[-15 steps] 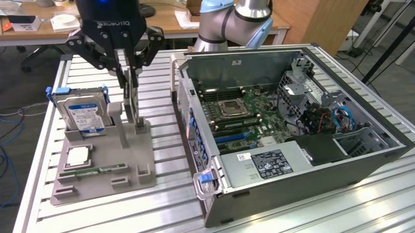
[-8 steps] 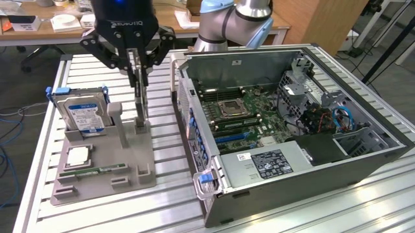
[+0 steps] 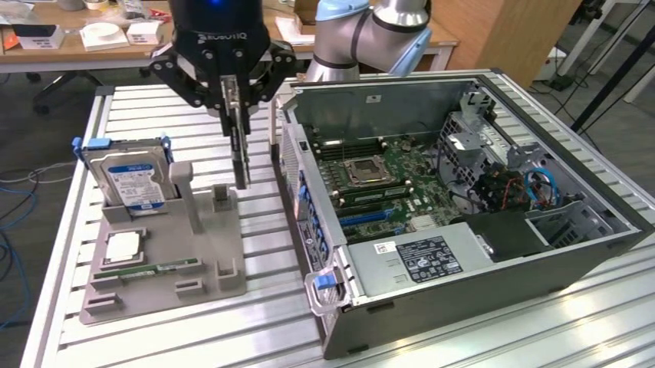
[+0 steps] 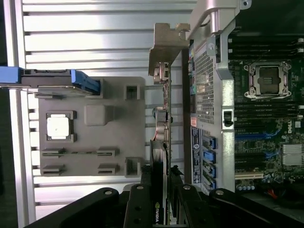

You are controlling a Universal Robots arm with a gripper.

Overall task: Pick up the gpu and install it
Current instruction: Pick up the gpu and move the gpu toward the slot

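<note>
Slatted alu table [image 3: 205, 330]: gripper [image 3: 236, 96] clamped on upright gpu [image 3: 241, 149], btwn gray fixture [image 3: 205, 253] & PC case [image 3: 409, 307].

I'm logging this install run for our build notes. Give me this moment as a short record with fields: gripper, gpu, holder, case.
gripper: shut on the gpu, gripping its upper part
gpu: hangs upright and edge-on between the grey holder and the case; not yet in the case
grey holder: hard drive stands upright in it; memory stick stands on its long edge in it
case: lying on its side, open, with the motherboard exposed
</note>
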